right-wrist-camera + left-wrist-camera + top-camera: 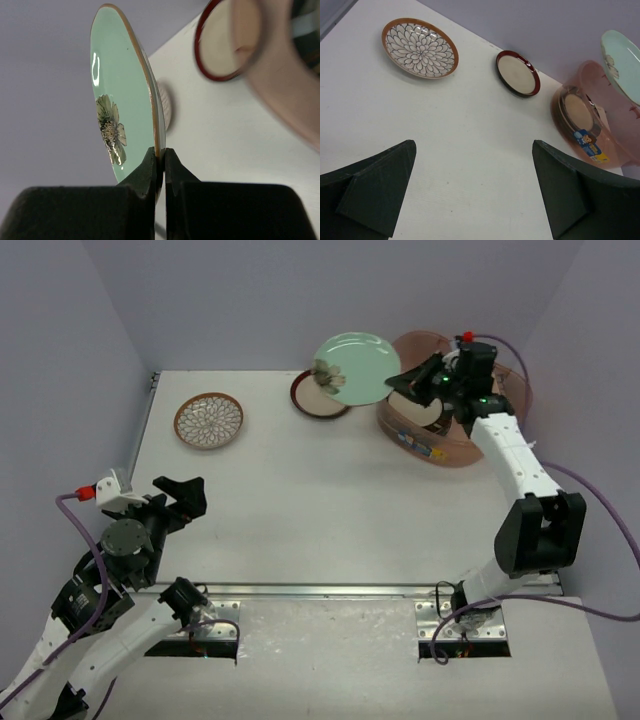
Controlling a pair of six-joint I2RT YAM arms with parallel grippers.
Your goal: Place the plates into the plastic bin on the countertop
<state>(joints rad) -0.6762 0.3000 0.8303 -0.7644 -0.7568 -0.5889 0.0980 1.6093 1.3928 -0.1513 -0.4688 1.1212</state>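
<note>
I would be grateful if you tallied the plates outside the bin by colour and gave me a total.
Brown-and-white floral plate, on the countertop: 1
Dark-red-rimmed cream plate, on the countertop: 1
Mint green plate, pinched by its rim in the right gripper: 1
Total outside the plastic bin: 3

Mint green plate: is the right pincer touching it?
Touching. The right wrist view shows the right pincer shut on the mint green plate, a finger against each face.
</note>
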